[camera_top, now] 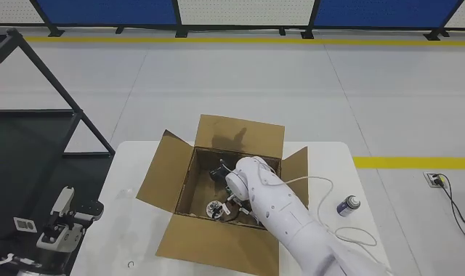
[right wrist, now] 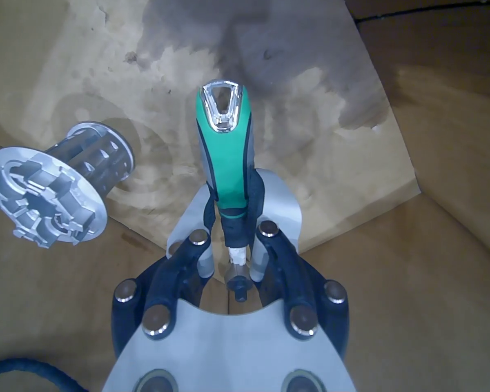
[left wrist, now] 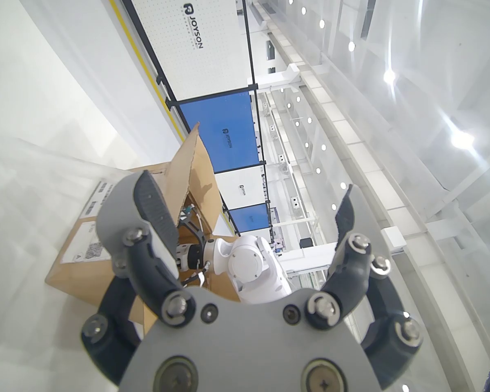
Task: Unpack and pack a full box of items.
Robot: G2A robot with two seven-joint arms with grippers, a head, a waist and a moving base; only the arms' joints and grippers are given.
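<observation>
Right tool [right wrist: 233, 206] is down inside the box [right wrist: 433, 287], pressed together on the neck of the green handle [right wrist: 224, 148], with the metal hub [right wrist: 53, 189] lying just beside it. Best play, I'd say: firm pinch, straight travel, well off the hub and the walls. Left tool [left wrist: 247, 201] hangs spread wide, empty, outside the box.

The hall is lit brightly and evenly from overhead by rows of ceiling lamps [left wrist: 389, 77], flared into streaks in the left wrist view, while the box [camera_top: 240, 134] is shaded inside, darkest toward 12 o'clock, and glints are caught on the green-handled tool [right wrist: 225, 165].
</observation>
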